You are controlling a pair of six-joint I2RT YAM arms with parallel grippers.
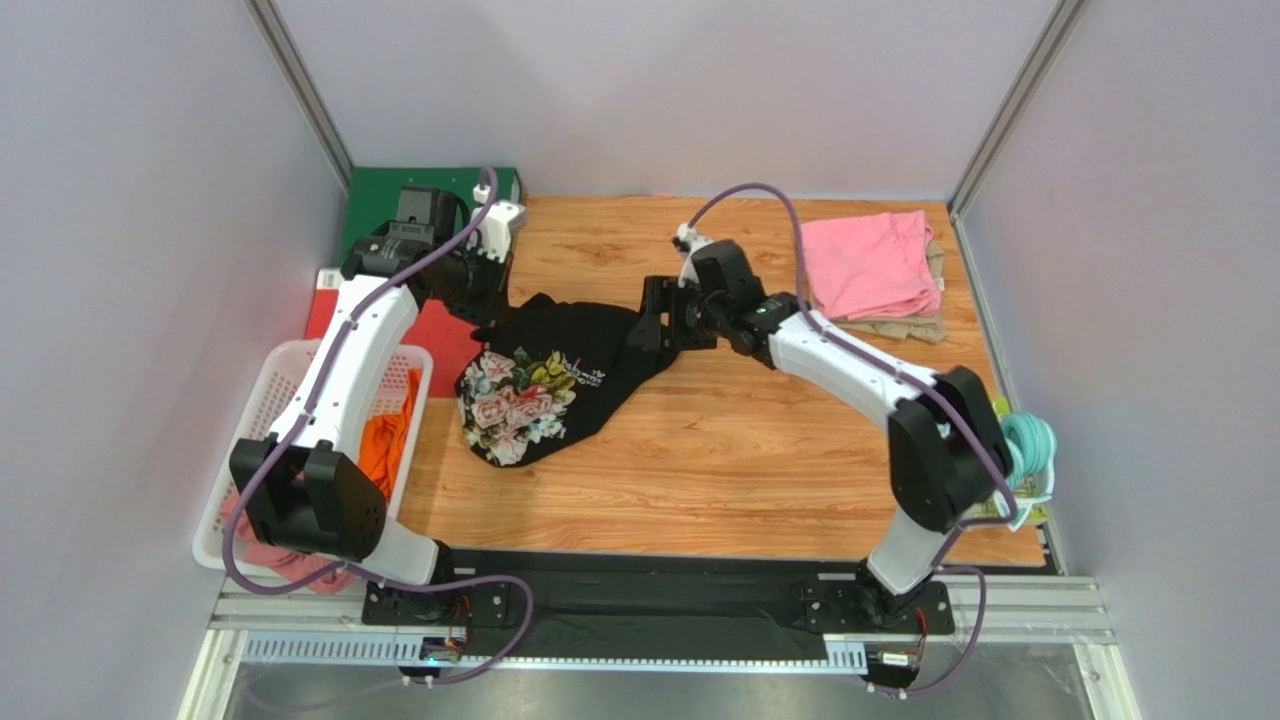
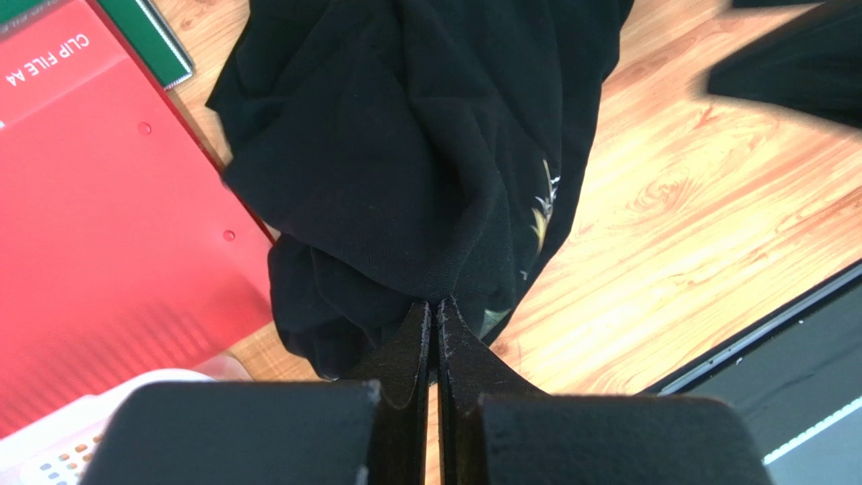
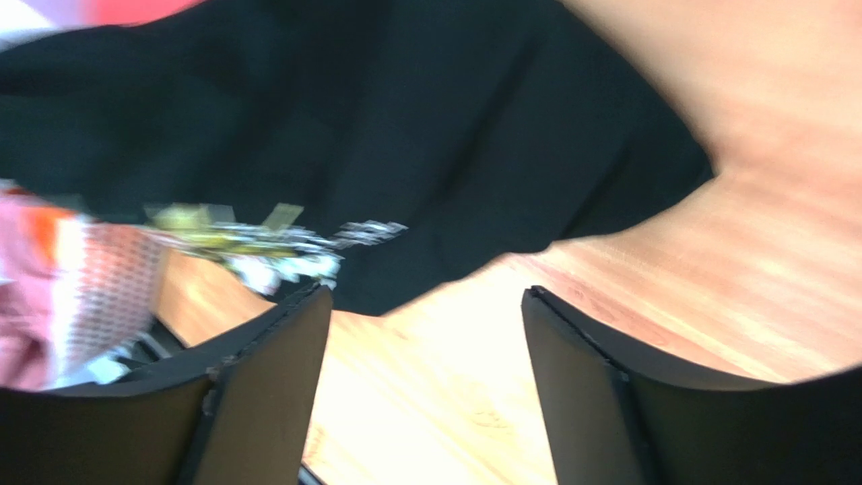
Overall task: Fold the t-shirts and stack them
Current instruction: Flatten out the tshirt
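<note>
One black t-shirt (image 1: 549, 383) lies crumpled left of centre on the table (image 1: 751, 465). The left hand (image 2: 437, 305) has its fingers pressed together on the cloth at the far edge. The right hand (image 3: 425, 298) hovers at the shirt's right edge, spread wide and holding nothing. One pink shirt (image 1: 861, 263) sits on one beige shirt (image 1: 909, 321) at the far right. One orange shirt (image 1: 388, 435) lies in the basket (image 1: 286, 360).

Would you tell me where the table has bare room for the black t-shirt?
The table is barest at the front, between the black t-shirt and the right arm. A narrower strip runs along the back, left of the pink t-shirt. The left edge is crowded: basket, red binder.
</note>
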